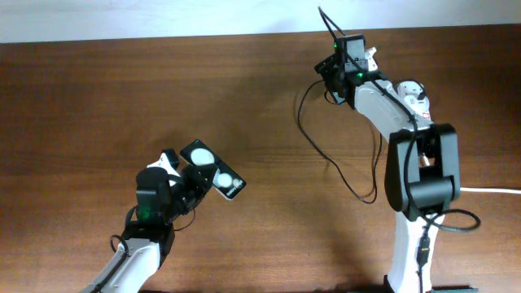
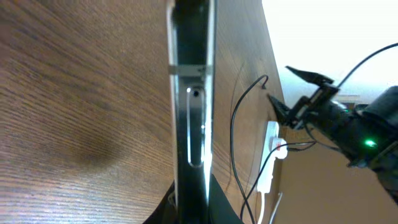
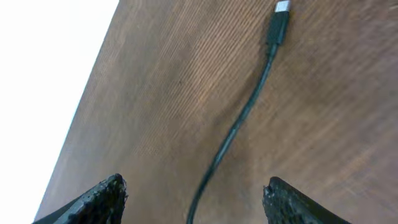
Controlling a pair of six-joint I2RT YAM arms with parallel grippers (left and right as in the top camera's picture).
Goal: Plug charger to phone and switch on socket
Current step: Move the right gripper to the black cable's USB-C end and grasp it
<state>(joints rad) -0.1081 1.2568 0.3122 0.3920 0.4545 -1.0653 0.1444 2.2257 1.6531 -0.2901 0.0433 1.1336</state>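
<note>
My left gripper (image 1: 195,179) is shut on the black phone (image 1: 215,173) and holds it tilted above the table. In the left wrist view the phone (image 2: 193,93) stands edge-on between my fingers (image 2: 193,211). The charger's thin black cable (image 1: 305,134) loops over the table beside my right arm. My right gripper (image 3: 196,199) is open just above the cable (image 3: 239,121), with the plug tip (image 3: 281,9) lying ahead of it on the wood. The white socket (image 2: 272,146) lies under the right arm and is mostly hidden in the overhead view (image 1: 413,91).
The table's far edge runs close to the right gripper (image 1: 330,77). The socket's thick white cord (image 1: 488,191) leaves to the right. The right arm's base (image 1: 357,291) stands at the right, with its own black cables beside it.
</note>
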